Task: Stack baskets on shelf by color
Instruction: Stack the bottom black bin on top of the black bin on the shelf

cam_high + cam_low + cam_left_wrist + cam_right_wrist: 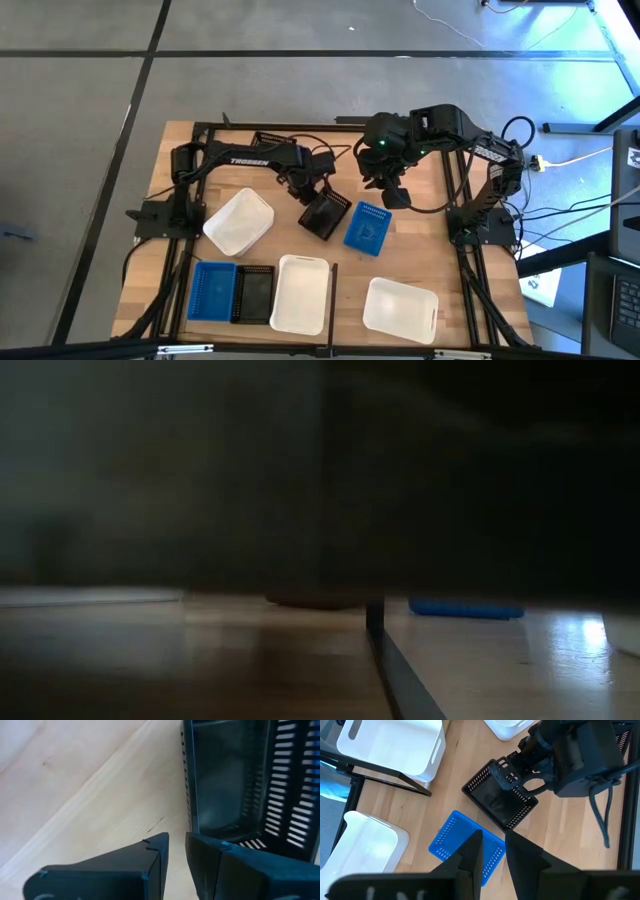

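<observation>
A black slotted basket point(325, 214) sits flat at the middle of the wooden shelf point(430, 250), with my left gripper point(305, 192) just above its far rim. A blue basket point(367, 228) lies flat just to its right. High above that one hangs my right gripper point(393, 195), its fingers point(470, 850) a little apart with nothing between them. Another blue basket point(212, 290) and another black one point(253, 293) stand side by side at the near left. Three white baskets point(240, 220) point(300, 293) point(400, 308) rest on the board. My left gripper point(177, 845) is just above the black basket's slotted wall at its rim point(188, 815), near a far corner point(501, 770). The wall runs under the right finger, not between the two. The fingers come steeply from above. The basket lies flat on the board.
Black metal rails point(335, 290) edge and cross the board; one post point(375, 620) shows in the low view beside the blue basket point(465, 609). Bare wood lies at the far left point(190, 135) and at the right between the baskets and the right arm's base point(480, 225).
</observation>
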Robot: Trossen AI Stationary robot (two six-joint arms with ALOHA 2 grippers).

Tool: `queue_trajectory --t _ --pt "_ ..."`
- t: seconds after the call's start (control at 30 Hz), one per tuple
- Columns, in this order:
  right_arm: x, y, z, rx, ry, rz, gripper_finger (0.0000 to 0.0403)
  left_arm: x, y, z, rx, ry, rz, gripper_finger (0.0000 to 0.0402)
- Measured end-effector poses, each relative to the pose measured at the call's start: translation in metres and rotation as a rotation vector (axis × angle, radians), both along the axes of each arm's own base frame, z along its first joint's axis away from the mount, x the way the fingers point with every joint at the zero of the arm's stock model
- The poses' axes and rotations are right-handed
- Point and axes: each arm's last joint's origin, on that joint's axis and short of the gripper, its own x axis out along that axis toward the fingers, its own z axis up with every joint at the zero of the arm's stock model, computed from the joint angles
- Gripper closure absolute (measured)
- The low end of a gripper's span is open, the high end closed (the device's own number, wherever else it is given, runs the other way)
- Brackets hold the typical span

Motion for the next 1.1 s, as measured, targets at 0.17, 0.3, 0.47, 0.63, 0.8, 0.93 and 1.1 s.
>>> queue_trajectory --t 0.17,0.3,0.47,0.63,0.8,0.93,1.1 --pt "0.0 0.0 0.0 0.0 0.0 0.0 0.0322 0.0 -0.001 0.0 -0.025 -0.006 -0.006 0.0345" --pt "0.0 0.0 0.0 0.0 0.0 0.0 0.0322 0.001 -0.002 0.0 -0.044 -0.02 -0.026 0.0345" --pt "0.0 0.0 0.0 0.0 0.0 0.0 0.0322 0.001 -0.002 0.0 -0.042 -0.022 -0.029 0.0345" --pt "0.0 0.0 0.0 -0.001 0.0 0.002 0.0322 0.003 -0.006 0.001 -0.035 -0.028 -0.036 0.0345" --pt "0.0 0.0 0.0 -0.001 0.0 0.003 0.0322 0.006 -0.01 0.001 -0.001 -0.041 -0.033 0.0345" --pt "0.0 0.0 0.0 -0.002 -0.001 0.004 0.0322 0.008 -0.013 -0.003 0.054 -0.02 -0.011 0.0345" --pt "0.0 0.0 0.0 -0.002 -0.001 0.005 0.0322 0.01 -0.014 -0.01 0.043 -0.002 -0.008 0.0345"
